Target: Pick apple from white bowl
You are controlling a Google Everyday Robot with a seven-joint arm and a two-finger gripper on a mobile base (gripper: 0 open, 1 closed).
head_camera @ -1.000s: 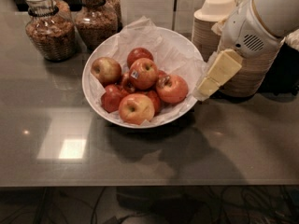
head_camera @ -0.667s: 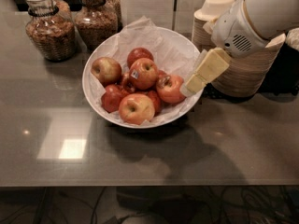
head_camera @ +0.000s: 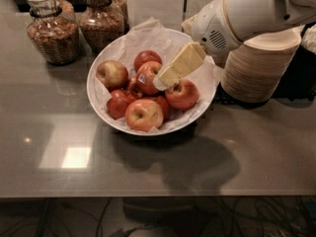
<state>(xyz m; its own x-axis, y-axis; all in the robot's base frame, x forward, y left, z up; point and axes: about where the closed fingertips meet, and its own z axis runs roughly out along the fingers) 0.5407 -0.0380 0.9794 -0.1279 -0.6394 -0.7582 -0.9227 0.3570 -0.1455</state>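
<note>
The white bowl (head_camera: 95, 95), lined with crumpled white paper, stands in the middle of the grey counter and holds several apples. The apple (head_camera: 146, 78), red with a yellow-orange blush and a small blue-and-white sticker on its side, lies on top at the bowl's centre. My gripper (head_camera: 163, 81), cream-coloured on a white arm reaching in from the upper right, hangs over the bowl with its tip right beside the apple's right side. It holds nothing that I can see.
A paler yellow apple (head_camera: 111, 73) lies at the bowl's left, and red apples lie at the front (head_camera: 143, 114) and right (head_camera: 182, 94). Two glass jars (head_camera: 52, 28) (head_camera: 101, 21) stand behind on the left. Stacked tan bowls (head_camera: 259, 65) stand on the right.
The gripper has moved left from beside the bowl's right rim to over the bowl, ending next to the stickered apple. The apples have not moved.
</note>
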